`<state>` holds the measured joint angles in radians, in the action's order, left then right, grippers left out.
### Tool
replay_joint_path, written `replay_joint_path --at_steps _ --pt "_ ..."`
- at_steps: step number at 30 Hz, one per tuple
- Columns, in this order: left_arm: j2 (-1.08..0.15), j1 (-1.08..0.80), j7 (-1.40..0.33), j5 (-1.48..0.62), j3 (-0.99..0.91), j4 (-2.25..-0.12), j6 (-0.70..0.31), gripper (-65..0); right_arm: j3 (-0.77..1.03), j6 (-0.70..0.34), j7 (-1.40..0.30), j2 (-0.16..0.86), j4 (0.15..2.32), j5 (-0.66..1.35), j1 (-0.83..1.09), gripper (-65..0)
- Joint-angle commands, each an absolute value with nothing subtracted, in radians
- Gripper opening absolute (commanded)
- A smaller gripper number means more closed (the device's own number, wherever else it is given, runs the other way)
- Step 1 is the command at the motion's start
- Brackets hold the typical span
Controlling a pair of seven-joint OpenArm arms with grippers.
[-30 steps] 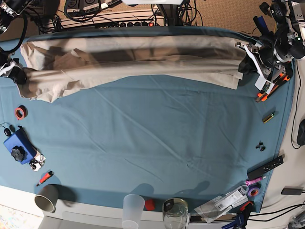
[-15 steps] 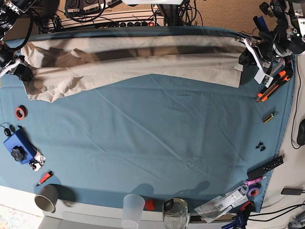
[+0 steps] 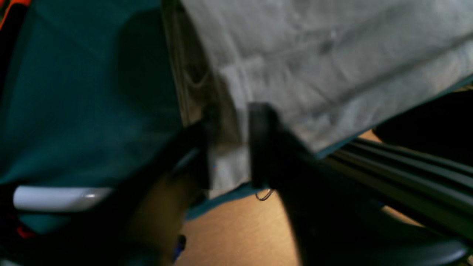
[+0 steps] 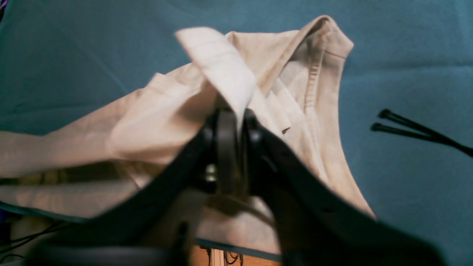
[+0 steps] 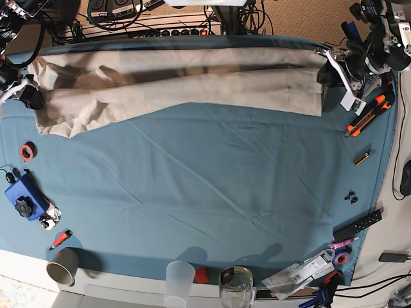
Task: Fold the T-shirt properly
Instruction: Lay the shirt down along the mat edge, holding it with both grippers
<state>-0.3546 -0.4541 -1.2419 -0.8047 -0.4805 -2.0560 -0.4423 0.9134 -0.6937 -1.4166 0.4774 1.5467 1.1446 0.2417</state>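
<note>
Beige T-shirt (image 5: pixel 186 83) is lying stretched along the table's (image 5: pixel 212 192) far edge; left tool (image 3: pixel 229 147) and right tool (image 4: pixel 236 125) are each letting go of an end. Judged mid-fold; next move is to finish letting go.

1. Base view: high overhead, looking straight down on the whole bench (image 5: pixel 212 192), far edge at the top.
2. Left wrist view: close behind the left hand (image 3: pixel 229 147), facing the bench's edge and the floor beyond; blurred.
3. Right wrist view: close behind the right hand (image 4: pixel 234 129), looking down at the bench.
4. All three share the T-shirt (image 5: pixel 186 83), stretched along the far side.
</note>
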Motion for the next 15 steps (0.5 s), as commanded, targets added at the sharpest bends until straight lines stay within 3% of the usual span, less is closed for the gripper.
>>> replay_joint_path --at_steps 1,4,10,15 --pt "-0.366 -0.455 -1.232 -0.815 -0.49 -2.074 -0.446 -42.6 0.922 -0.698 -1.396 0.505 1.564 1.16 0.238 -51.4" --pt "-0.366 -0.455 -1.223 -0.815 -0.49 -2.074 -0.446 -39.8 0.922 -0.698 -1.396 0.505 1.564 1.162 0.238 -46.1" --pt "-0.362 -0.454 -1.158 -0.81 -0.49 -2.074 -0.442 -38.5 0.922 -0.698 -1.396 0.505 1.564 1.163 0.238 -46.0" --pt "-0.307 -0.454 -1.134 -0.751 -0.49 -2.071 -0.374 -34.7 0.922 -0.698 -1.396 0.505 1.564 1.163 0.238 -46.0"
